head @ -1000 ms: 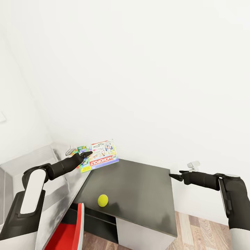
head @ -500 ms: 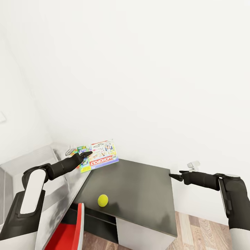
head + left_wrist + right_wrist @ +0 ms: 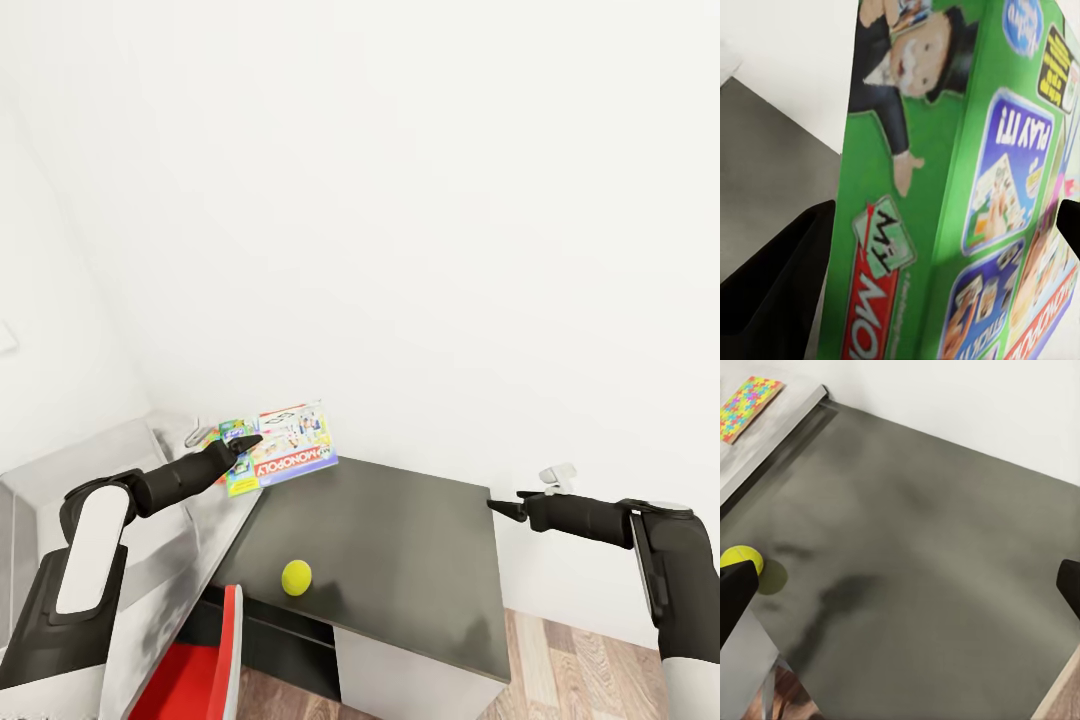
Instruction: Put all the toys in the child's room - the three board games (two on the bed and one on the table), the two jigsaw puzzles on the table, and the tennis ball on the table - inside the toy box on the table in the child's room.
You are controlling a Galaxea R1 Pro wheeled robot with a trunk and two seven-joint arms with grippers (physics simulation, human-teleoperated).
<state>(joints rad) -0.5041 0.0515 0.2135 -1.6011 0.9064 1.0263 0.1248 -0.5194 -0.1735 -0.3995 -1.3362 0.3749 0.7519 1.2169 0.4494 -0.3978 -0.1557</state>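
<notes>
My left gripper [image 3: 245,443] is shut on a Monopoly board game box [image 3: 288,450], holding it tilted above the back left corner of the dark table [image 3: 420,560]. In the left wrist view the green box [image 3: 945,187] sits between both black fingers [image 3: 772,292]. A yellow tennis ball [image 3: 296,577] rests near the table's front left edge, and also shows in the right wrist view [image 3: 742,559]. My right gripper [image 3: 497,508] hovers open at the table's right edge, its gap [image 3: 900,585] holding nothing. A colourful jigsaw puzzle [image 3: 750,405] lies on the light grey surface.
A light grey desk [image 3: 150,470] adjoins the dark table on the left. A red-sided object [image 3: 200,670] stands low at the front left. White walls close the back and left. Wooden floor [image 3: 590,660] shows at the lower right.
The left gripper has shifted slightly up and to the left with the Monopoly box. The right arm and the ball have not moved.
</notes>
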